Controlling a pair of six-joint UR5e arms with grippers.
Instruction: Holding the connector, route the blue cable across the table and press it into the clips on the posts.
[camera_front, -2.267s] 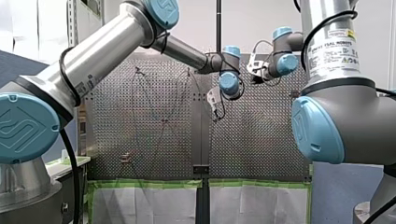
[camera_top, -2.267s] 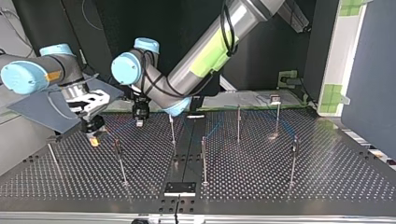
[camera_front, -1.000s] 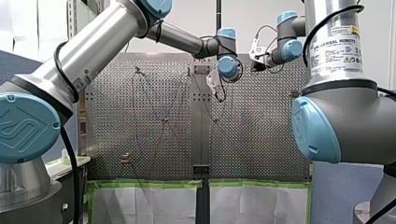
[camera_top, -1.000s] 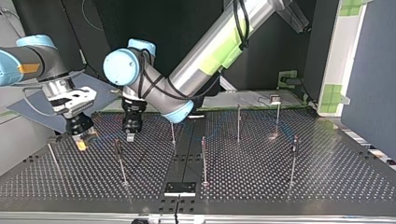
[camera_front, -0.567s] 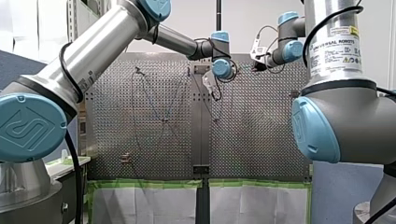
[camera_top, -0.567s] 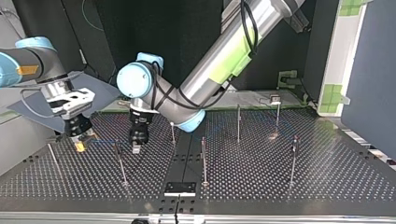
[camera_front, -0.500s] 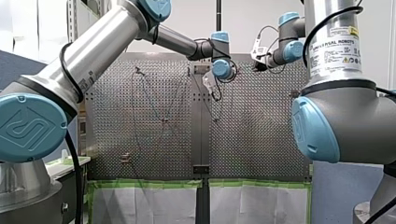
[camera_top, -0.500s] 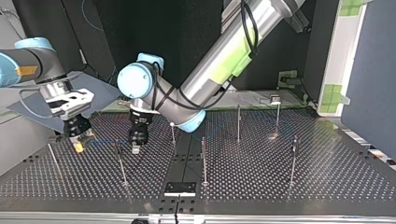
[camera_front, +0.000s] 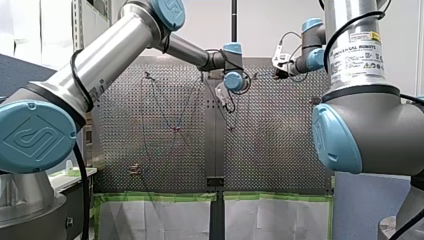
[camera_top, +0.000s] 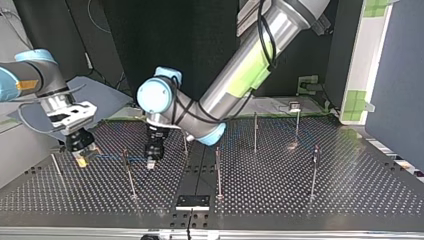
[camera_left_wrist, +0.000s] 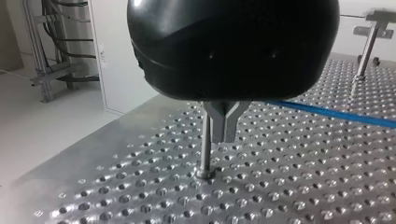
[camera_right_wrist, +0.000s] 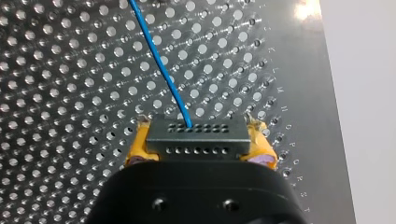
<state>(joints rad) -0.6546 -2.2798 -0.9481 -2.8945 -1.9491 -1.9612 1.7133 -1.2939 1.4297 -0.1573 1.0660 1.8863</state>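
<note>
In the right wrist view, the right gripper (camera_right_wrist: 198, 142) is clamped on the dark connector (camera_right_wrist: 196, 137), with a yellow pad (camera_right_wrist: 139, 145) pressing on each end of the block. The blue cable (camera_right_wrist: 159, 60) leaves the middle of the connector and runs straight ahead, away from the gripper, over the perforated table (camera_right_wrist: 70, 93).

In the left wrist view, the left gripper (camera_left_wrist: 225, 133) hangs above the table. Its metal fingers (camera_left_wrist: 218, 121) are slightly apart at the tips, and nothing shows between them. A thin post (camera_left_wrist: 204, 140) stands just beside the fingers. The cable comes out from behind the gripper body and goes off to one side.

In the top view, a small black plate (camera_top: 192, 201) lies at the table's near edge. To its left, a near post (camera_top: 129, 175) stands between the two grippers. The cable stretches from the right gripper at the view's left, past the top of this post, toward the left gripper near the middle. Whether it sits in the clip cannot be told. Two far posts (camera_top: 255, 132) stand further back, at the view's right.
</note>
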